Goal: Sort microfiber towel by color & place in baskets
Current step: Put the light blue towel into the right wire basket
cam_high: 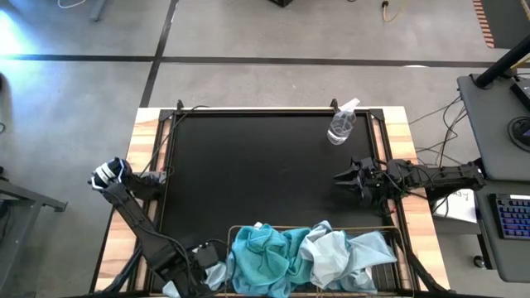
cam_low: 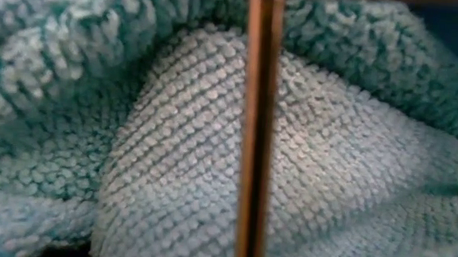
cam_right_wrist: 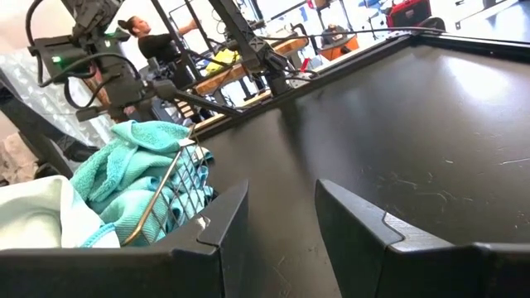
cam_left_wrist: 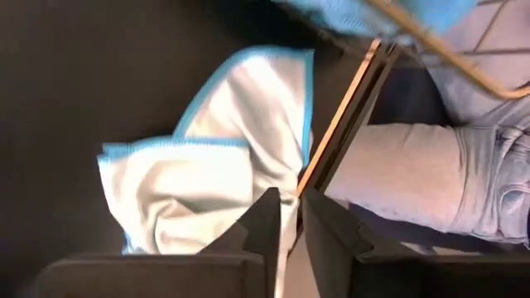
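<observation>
Turquoise towels (cam_high: 263, 257) and pale grey-blue towels (cam_high: 335, 252) are heaped in the wire baskets (cam_high: 389, 233) at the table's near edge. In the low view they press against a basket wire (cam_low: 257, 130). My left gripper (cam_high: 201, 253) is at the baskets' left end, shut on a pale towel with blue trim (cam_left_wrist: 224, 165). My right gripper (cam_high: 341, 176) is open and empty, low over the black mat (cam_high: 248, 165) at the table's right, its fingers pointing toward the left. In its own wrist view (cam_right_wrist: 281, 186) the turquoise towels (cam_right_wrist: 124, 174) show. My left gripper pinches the pale towel between its two fingers at a bunched part near one trimmed side (cam_left_wrist: 291, 178); how many layers cannot be told. The rest of the towel spreads rumpled beyond the fingertips, over the black mat beside the basket's rim (cam_left_wrist: 348, 108).
A clear spray bottle (cam_high: 341, 124) lies at the mat's far right. The mat's middle is bare. A person in jeans (cam_left_wrist: 414, 174) stands just past the table's near edge. Desks and cables stand off the table's right side.
</observation>
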`<state>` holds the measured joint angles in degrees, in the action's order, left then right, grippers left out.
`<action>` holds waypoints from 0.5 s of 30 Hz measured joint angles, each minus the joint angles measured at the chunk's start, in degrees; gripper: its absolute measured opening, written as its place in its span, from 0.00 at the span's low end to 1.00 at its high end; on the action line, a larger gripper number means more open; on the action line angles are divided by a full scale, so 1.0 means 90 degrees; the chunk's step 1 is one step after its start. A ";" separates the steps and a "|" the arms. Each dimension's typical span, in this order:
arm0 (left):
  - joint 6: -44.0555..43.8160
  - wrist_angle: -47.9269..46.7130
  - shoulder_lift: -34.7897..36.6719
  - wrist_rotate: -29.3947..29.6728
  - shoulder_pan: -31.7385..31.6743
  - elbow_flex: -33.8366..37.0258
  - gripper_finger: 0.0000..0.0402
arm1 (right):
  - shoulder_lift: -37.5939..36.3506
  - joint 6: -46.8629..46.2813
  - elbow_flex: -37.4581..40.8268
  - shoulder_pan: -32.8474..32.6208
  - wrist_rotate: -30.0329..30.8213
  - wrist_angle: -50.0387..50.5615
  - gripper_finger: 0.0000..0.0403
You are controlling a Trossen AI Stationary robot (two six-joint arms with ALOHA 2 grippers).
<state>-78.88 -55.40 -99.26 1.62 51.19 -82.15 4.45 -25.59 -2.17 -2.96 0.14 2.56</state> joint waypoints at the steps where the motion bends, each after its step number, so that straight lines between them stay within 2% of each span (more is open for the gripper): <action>1: -0.0096 -0.0003 0.0000 -0.0062 0.0018 0.0027 0.11 | 0.0000 0.0000 0.0000 0.0000 0.0000 0.0001 0.33; 9: -0.0723 0.0057 0.0000 -0.0127 0.0261 0.0251 0.25 | 0.0016 0.0001 0.0000 -0.0002 -0.0007 0.0010 0.33; 15: -0.1036 0.0980 0.0000 -0.0299 0.0469 0.0944 0.34 | 0.0019 0.0003 0.0000 0.0000 -0.0008 0.0011 0.33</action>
<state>-88.21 -46.58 -99.26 -1.07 55.41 -73.65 4.62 -25.56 -2.17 -2.97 0.07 2.66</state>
